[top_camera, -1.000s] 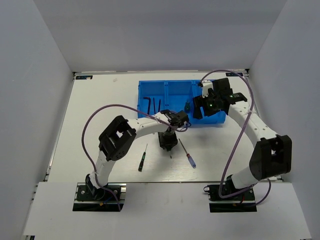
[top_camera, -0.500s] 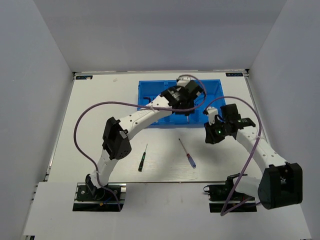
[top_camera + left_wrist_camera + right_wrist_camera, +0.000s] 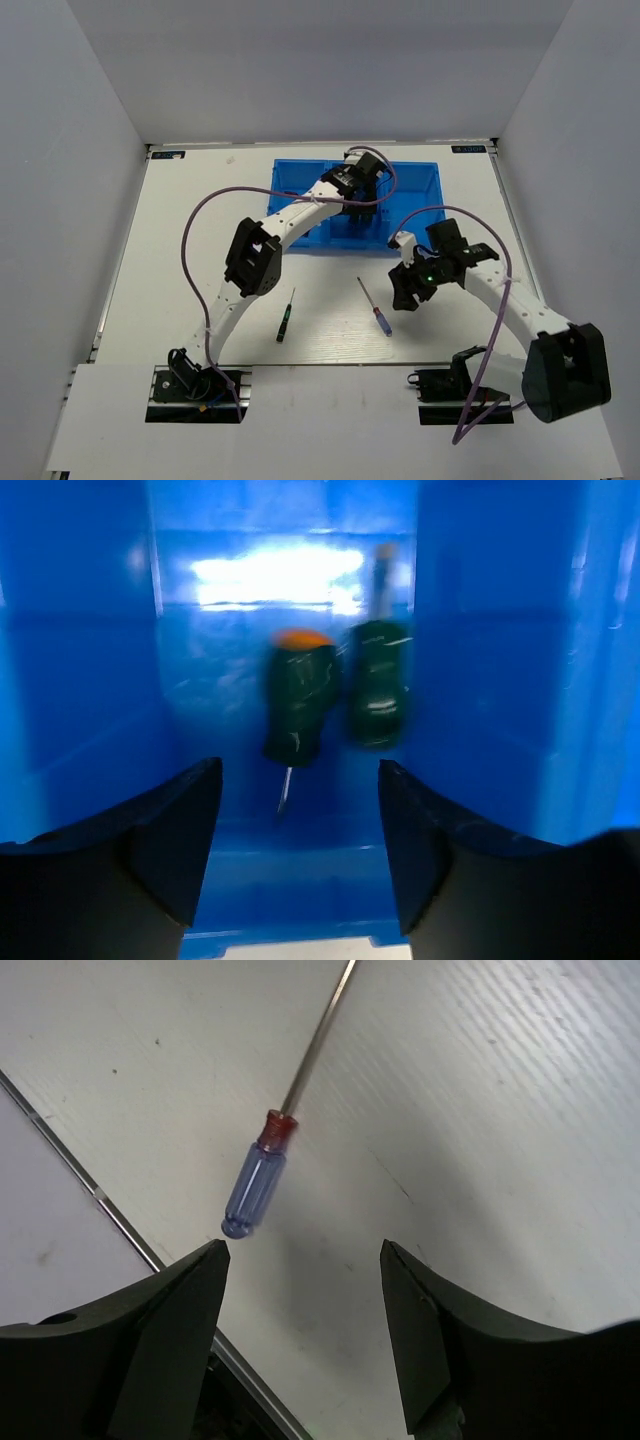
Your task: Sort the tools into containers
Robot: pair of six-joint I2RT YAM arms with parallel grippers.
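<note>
Two stubby green screwdrivers [image 3: 300, 695] lie in blue bin's [image 3: 300, 180] middle compartment, below left gripper [image 3: 298, 815], jaws spread, empty. Right gripper [image 3: 303, 1260], spread, hovers over blue-red screwdriver [image 3: 255, 1185] on table [image 3: 200, 250]; dark screwdriver [image 3: 285, 318] also unsorted.

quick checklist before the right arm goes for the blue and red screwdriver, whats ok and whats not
1. right gripper open and empty: ok
2. blue-red screwdriver between the fingers: not ok, it lies on the table ahead of them
3. left gripper open, holding nothing: ok
4. stubby green screwdrivers lying in the blue bin: ok
5. dark slim screwdriver sorted: not ok, on the table
</note>
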